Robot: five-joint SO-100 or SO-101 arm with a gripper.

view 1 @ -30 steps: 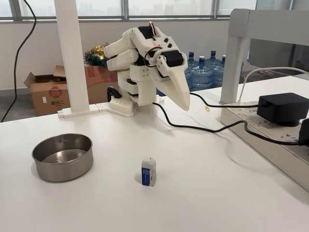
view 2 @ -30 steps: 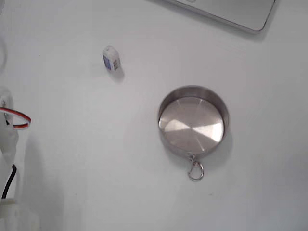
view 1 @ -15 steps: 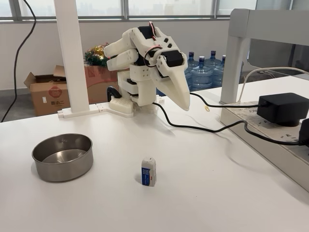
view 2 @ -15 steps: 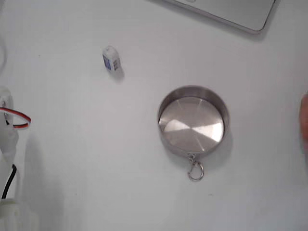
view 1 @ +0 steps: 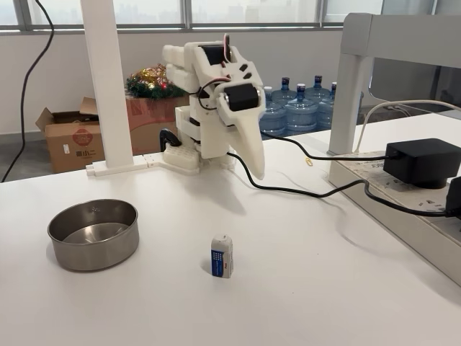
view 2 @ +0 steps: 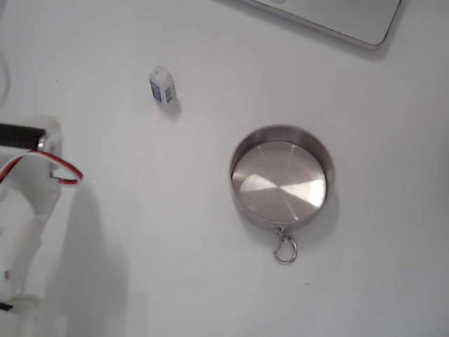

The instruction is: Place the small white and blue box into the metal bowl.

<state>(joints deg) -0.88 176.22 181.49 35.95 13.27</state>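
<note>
Where the white bench (view 1: 346,288) comes closest in a fixed view, the box (view 1: 222,255) stands upright on it by itself, its blue label and a small red mark facing the camera. To its left in that view, well apart, sits the bowl (view 1: 93,234), open side up with nothing in it. From above, in another fixed view, the box (view 2: 162,86) is at upper left and the bowl (view 2: 282,184) sits near the middle, a small metal ring (view 2: 285,248) hanging off its rim onto the bench (view 2: 140,281).

Farther back, the white arm (view 1: 209,94) rises from its base at the rear of the bench. Its hand (view 1: 257,169) points down and hangs in the air, well behind the box and touching nothing. The fingers look pressed together into one tapered point, with no gap showing between them. A red and white wire (view 1: 225,45) loops over the top of the arm, and in the view from above part of the arm (view 2: 28,210) enters at the left edge with a red wire (view 2: 59,168).

A black cable (view 1: 302,191) runs from the arm across the bench to a black power brick (view 1: 423,160) at the right. Beyond the bench are a cardboard carton (view 1: 72,137), water bottles (view 1: 301,108) and windows.
</note>
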